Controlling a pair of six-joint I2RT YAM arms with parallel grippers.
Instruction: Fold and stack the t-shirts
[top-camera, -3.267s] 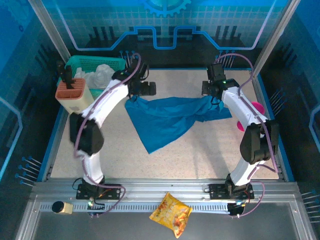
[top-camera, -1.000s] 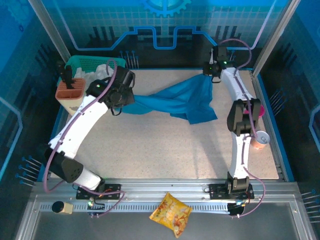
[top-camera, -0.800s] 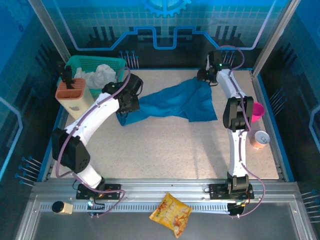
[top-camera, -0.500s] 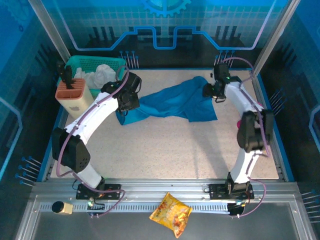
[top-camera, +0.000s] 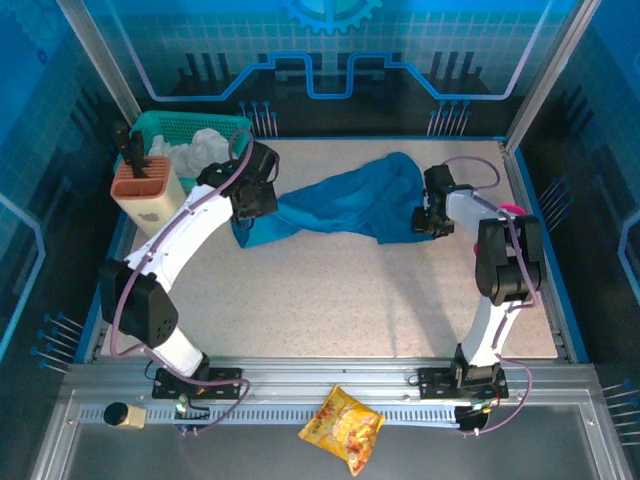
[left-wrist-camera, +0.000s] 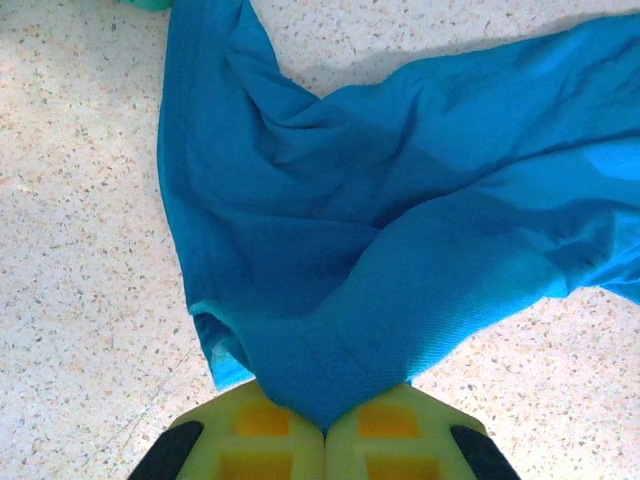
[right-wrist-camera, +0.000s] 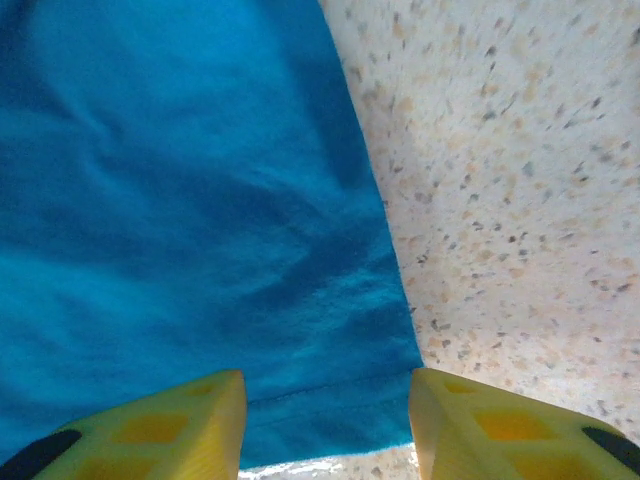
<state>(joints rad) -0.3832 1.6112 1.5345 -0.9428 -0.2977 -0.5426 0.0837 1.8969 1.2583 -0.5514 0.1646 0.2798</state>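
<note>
over the t-shirt (top-camera: 345, 205) hem the right gripper (right-wrist-camera: 325, 382) is half open and closing; the left gripper (left-wrist-camera: 325, 428) still pinches cloth.

The plain teal-blue t-shirt (left-wrist-camera: 400, 230) of thin soft fabric runs off the left wrist picture's top and right edges. Its pinched fold is lost between the left gripper's (left-wrist-camera: 325, 435) yellow fingers (left-wrist-camera: 260, 445). At the worktop's right edge, the pink cup (top-camera: 513, 208) is mostly hidden behind the right arm (top-camera: 505, 265).
</note>
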